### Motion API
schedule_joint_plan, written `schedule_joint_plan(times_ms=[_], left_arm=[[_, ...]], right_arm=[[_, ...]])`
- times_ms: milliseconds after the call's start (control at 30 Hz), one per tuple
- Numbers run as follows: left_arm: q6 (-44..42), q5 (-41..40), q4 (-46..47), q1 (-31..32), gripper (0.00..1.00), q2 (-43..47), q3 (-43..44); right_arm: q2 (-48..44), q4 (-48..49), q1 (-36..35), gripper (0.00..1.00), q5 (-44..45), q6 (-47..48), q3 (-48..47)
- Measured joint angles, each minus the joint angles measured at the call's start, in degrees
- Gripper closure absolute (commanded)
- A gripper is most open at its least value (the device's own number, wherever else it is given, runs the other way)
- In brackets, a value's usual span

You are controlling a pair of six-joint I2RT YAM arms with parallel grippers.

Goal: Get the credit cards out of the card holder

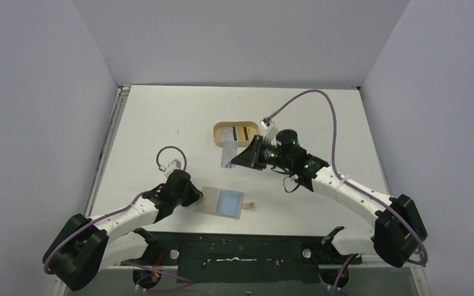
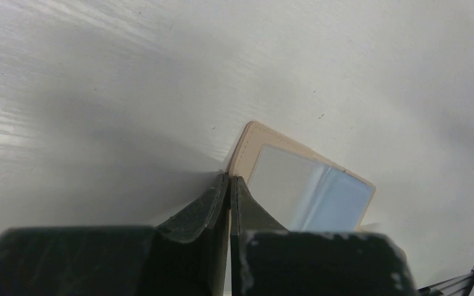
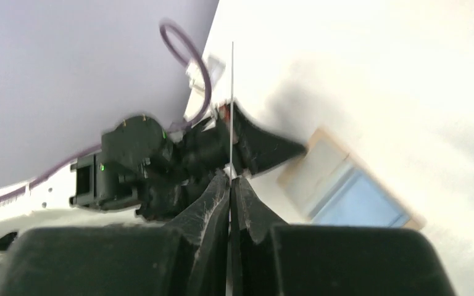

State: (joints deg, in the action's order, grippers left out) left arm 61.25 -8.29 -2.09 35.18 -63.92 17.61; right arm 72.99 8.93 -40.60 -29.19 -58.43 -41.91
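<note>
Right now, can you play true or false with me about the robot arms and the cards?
1. The right gripper is pinching a thin card. True.
2. The card holder lies inside the oval tray. False: it lies on the table, apart from the tray, next to the left gripper.
3. A light blue card shows in the card holder. True.
4. The left gripper is wide open. False: it is shut, with its tips at the holder's edge.
5. The oval tray has nothing in it. False: cards in the tray can be seen.
</note>
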Motion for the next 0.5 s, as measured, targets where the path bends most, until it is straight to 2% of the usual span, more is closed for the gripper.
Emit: schedule_joint_plan(times_ms=[100,200,500], left_arm=[[-0.02,-0.35,-1.86,0.0,1.0,1.07,0.02],[-0.02,-0.57,-3.37,0.0,1.0,1.86,0.15],[-0.02,-1.6,-8.17,0.11,1.0,5.01,0.22]], right_arm=[[2.51,-10.36,4.85,1.0,-0.85,9.77,-12.5],[8.96,-19.04,8.92,1.0,-1.84,17.7,-21.88],[31.58,-33.97,11.89,1.0,-5.27,28.44,-38.53]])
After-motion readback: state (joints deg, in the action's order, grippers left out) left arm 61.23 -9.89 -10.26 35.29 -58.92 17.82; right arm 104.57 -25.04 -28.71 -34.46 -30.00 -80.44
